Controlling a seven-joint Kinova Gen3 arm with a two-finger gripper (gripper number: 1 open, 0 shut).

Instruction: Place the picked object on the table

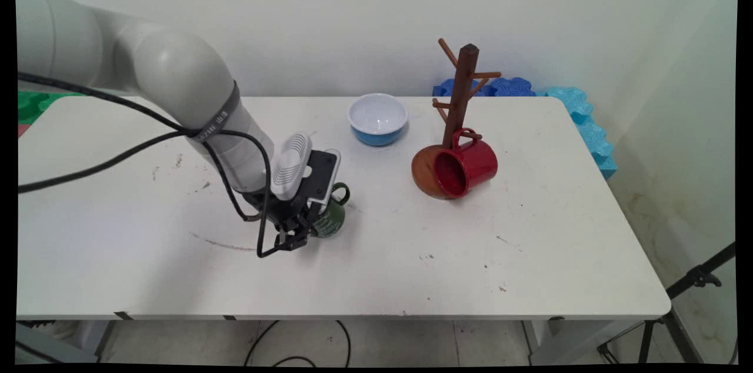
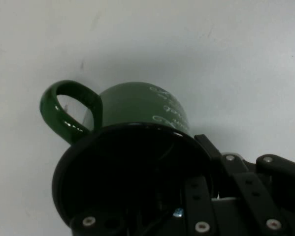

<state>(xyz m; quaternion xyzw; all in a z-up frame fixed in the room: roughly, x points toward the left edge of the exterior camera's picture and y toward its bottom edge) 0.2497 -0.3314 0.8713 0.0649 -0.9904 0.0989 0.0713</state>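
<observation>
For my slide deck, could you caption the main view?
Robot hand at a green mug; bowl and mug stand behind.

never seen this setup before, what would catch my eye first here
The white arm reaching in from the left, its gripper down at a green mug near the table's middle. Next, the red mug hanging from a wooden mug tree to the right, with a blue bowl behind.
</observation>
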